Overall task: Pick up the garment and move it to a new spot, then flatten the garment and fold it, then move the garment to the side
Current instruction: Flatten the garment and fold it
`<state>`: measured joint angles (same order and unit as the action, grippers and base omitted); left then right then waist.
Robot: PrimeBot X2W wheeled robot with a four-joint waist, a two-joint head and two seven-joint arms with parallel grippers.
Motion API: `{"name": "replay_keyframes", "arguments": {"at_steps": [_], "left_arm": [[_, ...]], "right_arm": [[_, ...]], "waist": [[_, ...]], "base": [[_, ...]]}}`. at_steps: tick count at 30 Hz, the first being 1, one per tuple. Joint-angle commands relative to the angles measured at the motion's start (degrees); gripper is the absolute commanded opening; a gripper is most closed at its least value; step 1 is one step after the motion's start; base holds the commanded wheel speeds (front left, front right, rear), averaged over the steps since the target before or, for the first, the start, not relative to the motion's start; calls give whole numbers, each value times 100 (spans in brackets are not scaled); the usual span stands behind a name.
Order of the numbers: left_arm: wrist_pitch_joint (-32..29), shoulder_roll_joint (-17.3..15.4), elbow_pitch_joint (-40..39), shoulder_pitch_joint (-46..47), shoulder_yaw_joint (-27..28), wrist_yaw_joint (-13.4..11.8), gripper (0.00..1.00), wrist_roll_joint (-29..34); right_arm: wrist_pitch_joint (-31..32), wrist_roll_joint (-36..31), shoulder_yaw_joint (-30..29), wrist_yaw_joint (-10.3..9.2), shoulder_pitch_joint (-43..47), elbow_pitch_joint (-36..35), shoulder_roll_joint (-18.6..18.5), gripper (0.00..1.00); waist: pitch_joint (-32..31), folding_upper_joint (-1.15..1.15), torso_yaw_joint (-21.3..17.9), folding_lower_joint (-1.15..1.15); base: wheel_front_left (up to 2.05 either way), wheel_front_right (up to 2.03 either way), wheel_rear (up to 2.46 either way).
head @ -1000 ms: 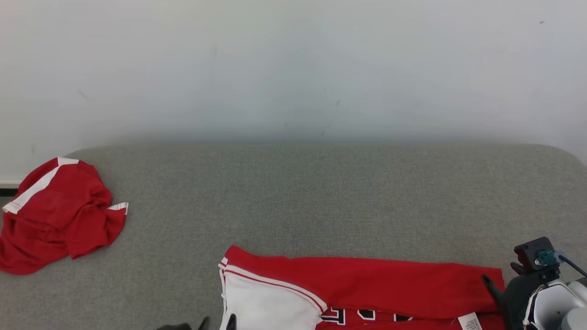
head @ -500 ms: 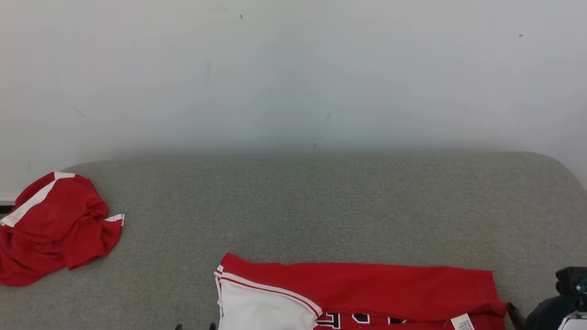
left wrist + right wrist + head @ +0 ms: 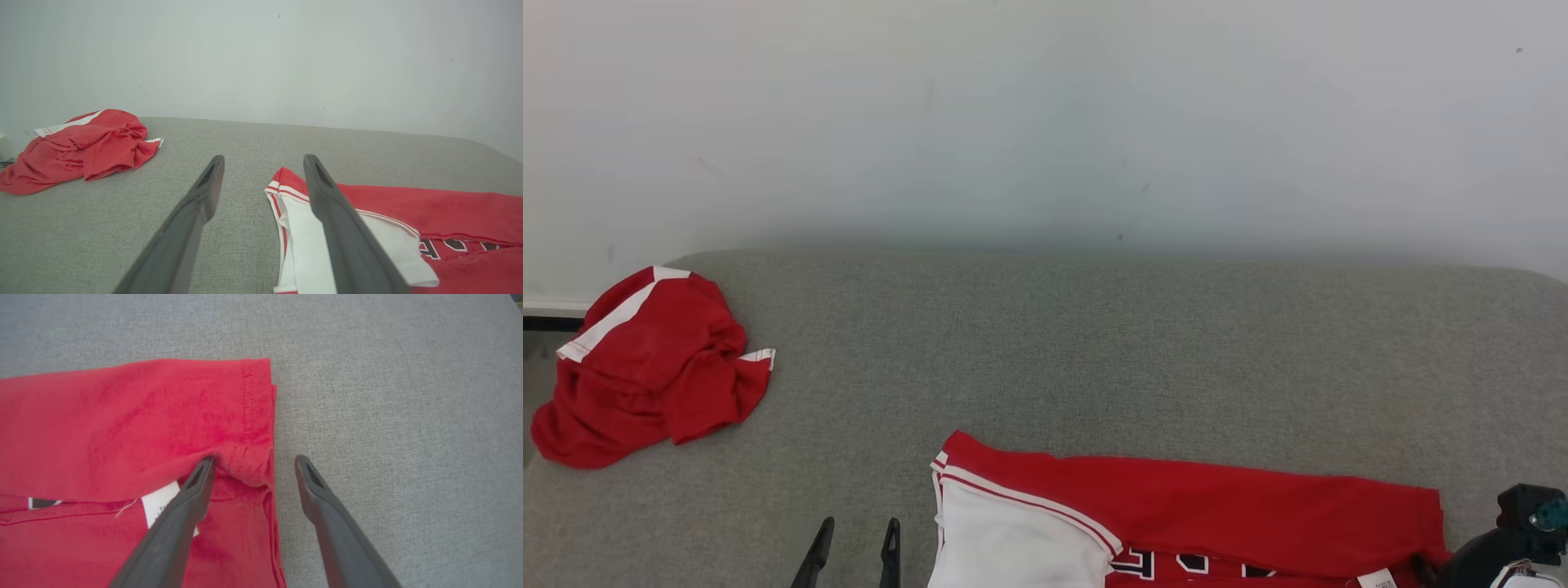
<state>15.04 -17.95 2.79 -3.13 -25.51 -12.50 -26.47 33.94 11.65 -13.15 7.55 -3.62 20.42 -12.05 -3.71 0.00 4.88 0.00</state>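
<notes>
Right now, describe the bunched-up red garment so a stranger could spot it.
On the grey padded surface, look to the far left edge, where the crumpled red garment lies in a heap. Unlike the red jersey folded over at the near edge, it is bunched up and shows no lettering.

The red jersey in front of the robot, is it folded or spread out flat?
Folded over: the red jersey has its far part doubled back over the black lettering and white label.

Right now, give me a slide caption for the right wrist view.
Open right gripper straddling the hemmed edge of the red garment on the grey fabric surface.
</notes>
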Motion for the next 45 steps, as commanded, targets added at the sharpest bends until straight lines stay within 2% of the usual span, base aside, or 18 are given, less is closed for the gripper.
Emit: {"name": "replay_keyframes", "arguments": {"at_steps": [1,12,19,24,32,35,38,45], "left_arm": [[18,59,-1,-77,45,75,100,99],[19,257,168,-155,230,370,100,243],[19,352,276,-179,329,478,100,285],[19,458,367,-184,405,599,100,332],[20,616,425,-270,538,713,100,420],[20,667,443,-273,596,749,100,474],[20,695,457,-228,631,827,100,500],[20,730,525,-100,588,963,100,648]], "right_arm": [[71,-113,-64,-10,-37,102,66,100],[-68,-321,-314,-10,-131,510,323,100],[92,-158,-292,-10,13,311,269,100],[508,50,-322,-10,212,-291,204,100],[1286,135,-679,-10,597,-1935,111,100],[1366,48,-773,-10,560,-2224,211,100],[1258,-10,-791,-10,434,-2107,364,100],[685,-330,-865,-10,122,-1268,601,100]], "waist": [[60,0,71,0],[215,0,220,0],[191,0,206,0],[100,0,86,0],[30,0,-96,0],[46,0,-145,0],[94,0,-149,0],[290,0,78,0]], "base": [[0,0,0],[0,0,0],[0,0,0],[0,0,0],[0,0,0],[0,0,0],[0,0,0],[0,0,0]]}}
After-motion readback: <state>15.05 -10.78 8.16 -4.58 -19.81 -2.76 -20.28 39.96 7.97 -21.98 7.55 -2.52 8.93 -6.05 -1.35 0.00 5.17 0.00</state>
